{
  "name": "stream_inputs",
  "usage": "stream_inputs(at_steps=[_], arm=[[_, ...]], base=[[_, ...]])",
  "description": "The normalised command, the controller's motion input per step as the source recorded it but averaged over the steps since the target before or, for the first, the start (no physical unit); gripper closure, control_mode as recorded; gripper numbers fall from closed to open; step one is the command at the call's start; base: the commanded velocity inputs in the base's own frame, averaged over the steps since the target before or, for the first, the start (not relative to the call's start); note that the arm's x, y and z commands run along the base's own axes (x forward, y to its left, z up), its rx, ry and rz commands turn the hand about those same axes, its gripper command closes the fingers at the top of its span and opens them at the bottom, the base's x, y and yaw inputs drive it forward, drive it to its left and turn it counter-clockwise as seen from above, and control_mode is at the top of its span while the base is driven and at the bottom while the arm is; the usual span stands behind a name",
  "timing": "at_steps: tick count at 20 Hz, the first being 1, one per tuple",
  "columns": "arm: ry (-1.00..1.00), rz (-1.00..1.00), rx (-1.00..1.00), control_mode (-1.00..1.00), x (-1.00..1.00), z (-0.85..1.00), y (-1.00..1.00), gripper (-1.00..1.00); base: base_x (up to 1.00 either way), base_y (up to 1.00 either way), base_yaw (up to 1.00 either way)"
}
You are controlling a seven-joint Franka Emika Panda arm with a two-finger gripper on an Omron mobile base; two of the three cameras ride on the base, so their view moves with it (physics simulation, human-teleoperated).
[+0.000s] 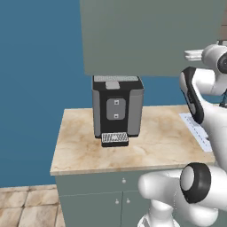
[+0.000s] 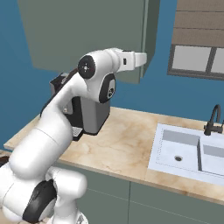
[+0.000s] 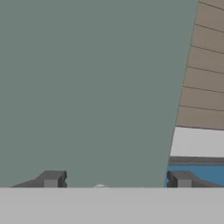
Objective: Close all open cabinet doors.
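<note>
A large grey-green cabinet door (image 1: 150,35) hangs over the counter, above the coffee machine. In the right base view the door (image 2: 87,26) faces me, and my hand reaches up to its right edge, with the gripper (image 2: 143,58) at that edge near its lower corner. In the hand view the panel (image 3: 87,87) spreads over the left and middle. Its right edge slants down to the right fingertip (image 3: 181,179). A small silver knob (image 3: 99,187) peeks out at the bottom. My gripper (image 3: 116,180) is open, holding nothing. I cannot tell whether the door stands ajar.
A black and grey coffee machine (image 1: 117,108) stands on the marble counter (image 1: 80,150) under the cabinet. A sink (image 2: 188,151) with a dark faucet (image 2: 213,118) lies to the right. A window with brown blinds (image 2: 199,26) is beyond the cabinet's right edge.
</note>
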Motion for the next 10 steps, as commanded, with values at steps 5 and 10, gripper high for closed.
stream_inputs(at_steps=[5, 10], arm=[[0.00, 0.00, 0.00, -1.00, 0.66, -0.07, -0.01, -1.00], [0.00, 0.01, 0.00, -1.00, 0.64, -0.03, -0.06, -1.00]], base=[[0.00, 0.00, 0.00], [0.00, 0.00, 0.00]])
